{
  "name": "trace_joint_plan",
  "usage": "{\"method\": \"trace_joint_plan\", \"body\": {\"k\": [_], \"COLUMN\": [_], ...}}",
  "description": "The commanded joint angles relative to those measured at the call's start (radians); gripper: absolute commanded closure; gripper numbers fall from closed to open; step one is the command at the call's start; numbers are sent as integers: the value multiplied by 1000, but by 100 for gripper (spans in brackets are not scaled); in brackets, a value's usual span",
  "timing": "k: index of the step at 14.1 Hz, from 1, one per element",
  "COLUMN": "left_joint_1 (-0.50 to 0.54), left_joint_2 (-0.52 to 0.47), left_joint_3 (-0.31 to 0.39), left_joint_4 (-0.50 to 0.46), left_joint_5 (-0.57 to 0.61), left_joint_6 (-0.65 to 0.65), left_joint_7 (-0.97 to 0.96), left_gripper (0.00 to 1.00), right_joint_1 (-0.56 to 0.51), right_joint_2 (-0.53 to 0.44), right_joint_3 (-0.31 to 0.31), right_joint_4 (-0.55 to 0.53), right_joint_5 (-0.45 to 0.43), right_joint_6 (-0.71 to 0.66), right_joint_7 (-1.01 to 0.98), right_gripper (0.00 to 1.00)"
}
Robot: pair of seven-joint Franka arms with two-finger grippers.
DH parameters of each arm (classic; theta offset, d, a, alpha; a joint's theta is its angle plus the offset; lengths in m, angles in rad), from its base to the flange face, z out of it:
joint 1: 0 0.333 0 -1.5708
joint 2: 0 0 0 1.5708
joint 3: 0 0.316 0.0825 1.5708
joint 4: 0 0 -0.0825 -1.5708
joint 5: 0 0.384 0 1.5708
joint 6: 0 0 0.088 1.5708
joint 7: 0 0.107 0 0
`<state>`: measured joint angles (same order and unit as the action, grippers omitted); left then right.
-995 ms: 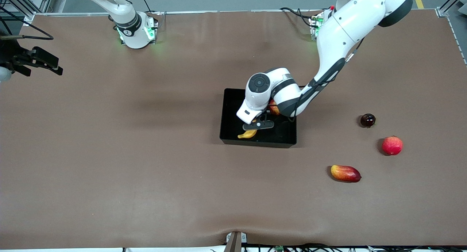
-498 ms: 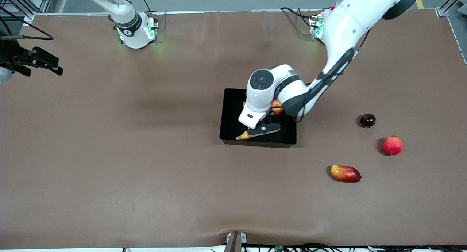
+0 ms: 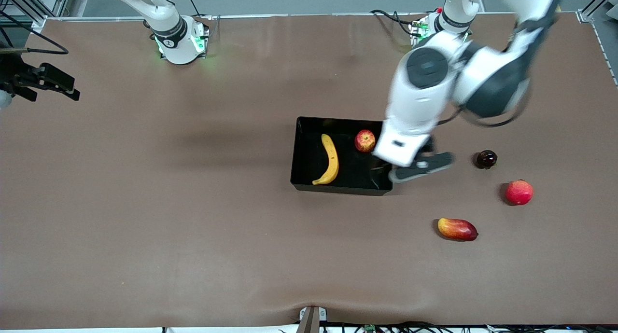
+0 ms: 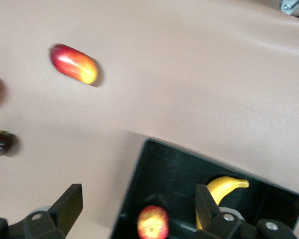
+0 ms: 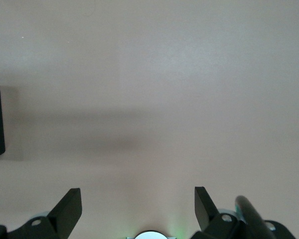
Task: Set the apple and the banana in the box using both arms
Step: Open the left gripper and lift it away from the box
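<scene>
Front view showing the banana (image 3: 330, 165) and apple (image 3: 365, 141) lying apart in the box (image 3: 342, 187) at frame centre. Hanging over the box's wall toward the left arm's end, left gripper (image 3: 419, 165) with fingers spread, holding nothing. Waiting at the frame's upper left edge, right gripper (image 3: 48, 82), likewise spread and gripping nothing.

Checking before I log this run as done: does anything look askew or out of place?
Nothing stands out. The banana and apple lie apart inside the box; the left gripper is open, above its edge.
</scene>
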<state>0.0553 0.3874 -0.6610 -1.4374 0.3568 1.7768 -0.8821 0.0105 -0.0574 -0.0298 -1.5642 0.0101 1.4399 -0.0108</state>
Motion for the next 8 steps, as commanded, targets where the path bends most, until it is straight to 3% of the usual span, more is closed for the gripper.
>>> {"method": "trace_joint_plan", "body": {"k": [1, 6, 8], "left_joint_1": [118, 290, 336], "left_joint_2": [-76, -149, -194], "left_joint_3": [-5, -6, -3], "left_joint_4": [-3, -1, -1], "left_joint_5": [-85, -105, -165], "left_joint_6": [-51, -86, -98], "left_joint_7": [185, 429, 489], "left_gripper": [0, 0, 0], "right_joint_1": [-21, -21, -21], "right_joint_2": [-10, -10, -10], "right_joint_3": [16, 16, 16], "right_joint_4": [-3, -5, -5], "right_joint_5": [-27, -28, -27], "right_joint_6": [4, -1, -4], "right_joint_7": [-9, -11, -9], "right_gripper": [0, 0, 0]}}
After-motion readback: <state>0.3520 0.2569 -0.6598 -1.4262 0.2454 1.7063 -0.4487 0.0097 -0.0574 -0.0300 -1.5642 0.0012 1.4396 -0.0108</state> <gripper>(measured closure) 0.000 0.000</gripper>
